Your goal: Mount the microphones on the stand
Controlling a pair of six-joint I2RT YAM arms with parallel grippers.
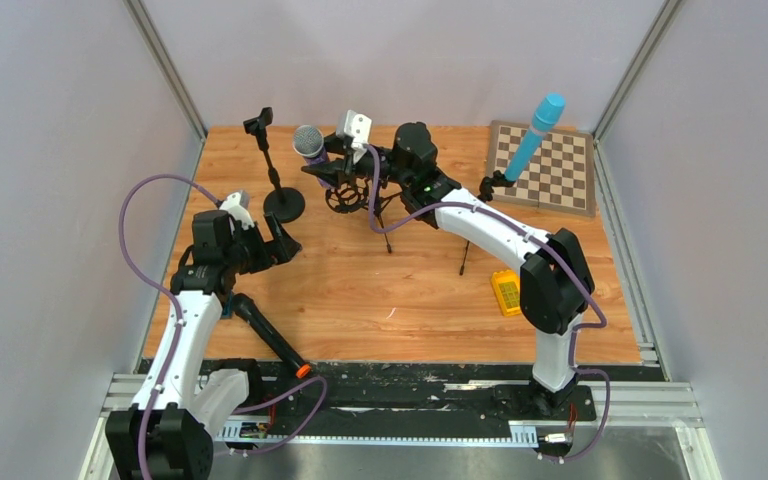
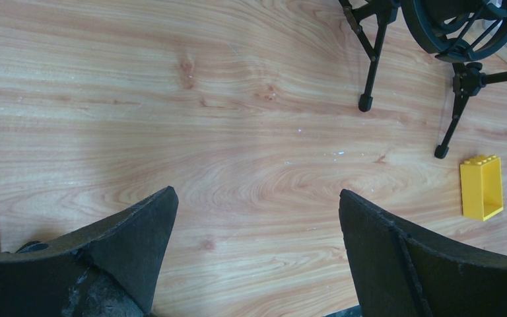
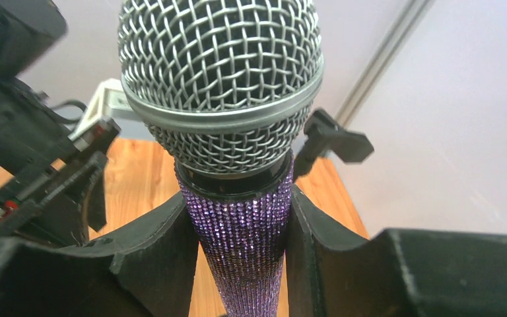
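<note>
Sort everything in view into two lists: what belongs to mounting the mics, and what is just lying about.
Belongs to the job:
purple microphone, gripped upright
light-blue microphone, already clipped up
black microphone, lying on the table
round-base stand
shock-mount tripod

Just lying about:
chessboard
yellow brick

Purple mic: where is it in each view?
Top external: upper centre, purple microphone in the right claw.
Left wrist: not in it.
Right wrist: centre, head up, claw gripping its handle.
Landmark shared by those two: empty black clip, left of it from above, right of it at the wrist.
</note>
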